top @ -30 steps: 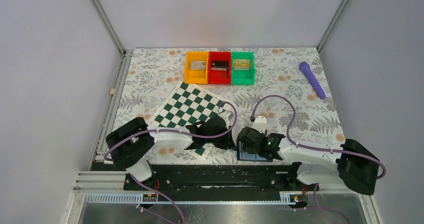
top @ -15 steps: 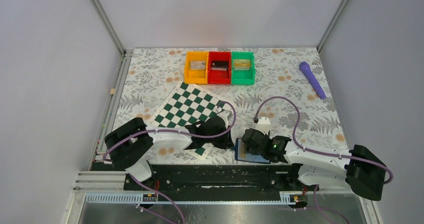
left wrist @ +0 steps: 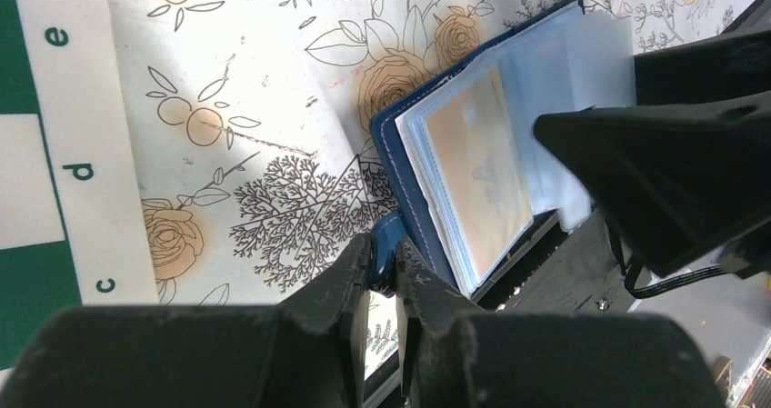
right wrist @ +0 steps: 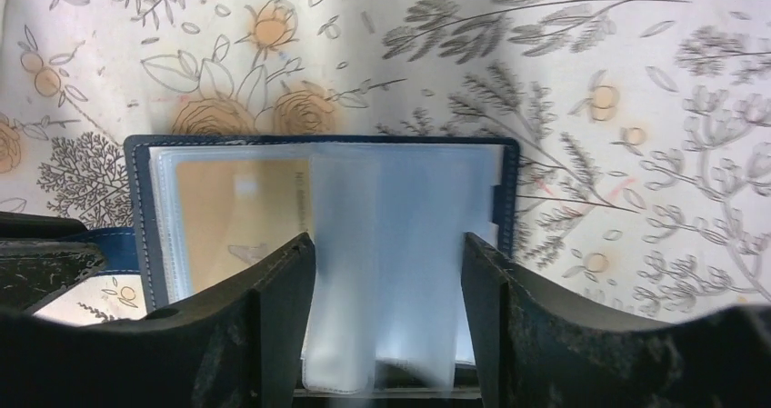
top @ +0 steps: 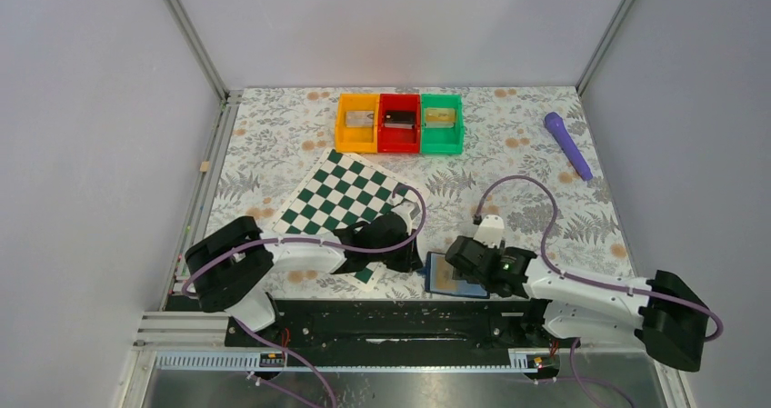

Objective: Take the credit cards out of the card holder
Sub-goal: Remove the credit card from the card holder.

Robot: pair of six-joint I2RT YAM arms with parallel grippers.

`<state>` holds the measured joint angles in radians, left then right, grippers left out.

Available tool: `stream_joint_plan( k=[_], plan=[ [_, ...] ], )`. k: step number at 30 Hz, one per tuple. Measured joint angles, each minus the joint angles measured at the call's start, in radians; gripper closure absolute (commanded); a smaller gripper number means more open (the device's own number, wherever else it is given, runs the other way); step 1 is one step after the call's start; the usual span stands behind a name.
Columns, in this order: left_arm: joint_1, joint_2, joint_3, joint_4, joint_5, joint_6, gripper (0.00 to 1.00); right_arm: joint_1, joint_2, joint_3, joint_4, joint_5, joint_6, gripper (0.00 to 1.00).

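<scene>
Left gripper (left wrist: 384, 261) is pinching the holder's (left wrist: 389, 135) tab (left wrist: 387, 235); right gripper (right wrist: 386, 249) is standing wide open, straddling its clear sleeves (right wrist: 400, 199).

— What colour are the arms?
— The left arm (top: 302, 252) and right arm (top: 582, 286) both have white links and bulky black joints.
— Any cables?
— A purple cable (top: 518, 178) runs along each. The fingers (right wrist: 264, 335) are matte black wedges, scuffed pale, and a green light (top: 498, 264) shows on the right wrist.

blue card holder (right wrist: 400, 222) lies open; tan-gold credit card (right wrist: 232, 217) in clear sleeve.
</scene>
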<state>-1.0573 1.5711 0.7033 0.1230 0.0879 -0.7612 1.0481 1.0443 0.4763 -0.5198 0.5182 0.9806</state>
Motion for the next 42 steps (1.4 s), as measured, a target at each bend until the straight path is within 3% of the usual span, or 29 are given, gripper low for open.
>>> stream_joint_plan(
  k=[12,18,20,22,32,42],
  plan=[
    [0.000,-0.002,-0.011,0.004,-0.010,-0.012,1.00,-0.122,-0.262,-0.003,-0.179,0.051,0.015,0.40],
    [0.000,-0.005,-0.027,0.026,-0.005,-0.036,1.00,-0.126,-0.355,-0.009,-0.053,-0.130,-0.030,0.46],
    [0.000,-0.005,-0.027,0.031,-0.003,-0.043,1.00,-0.126,-0.360,-0.031,0.031,-0.182,-0.031,0.39],
    [0.000,-0.005,-0.027,0.035,-0.002,-0.049,1.00,-0.126,-0.340,-0.051,0.088,-0.219,-0.031,0.34],
    [0.000,-0.022,-0.029,0.047,0.003,-0.060,1.00,-0.096,-0.087,-0.053,0.171,-0.275,-0.042,0.32],
    [0.000,-0.028,-0.043,0.056,0.011,-0.064,1.00,-0.056,0.060,0.001,0.191,-0.270,-0.043,0.32]
  ],
)
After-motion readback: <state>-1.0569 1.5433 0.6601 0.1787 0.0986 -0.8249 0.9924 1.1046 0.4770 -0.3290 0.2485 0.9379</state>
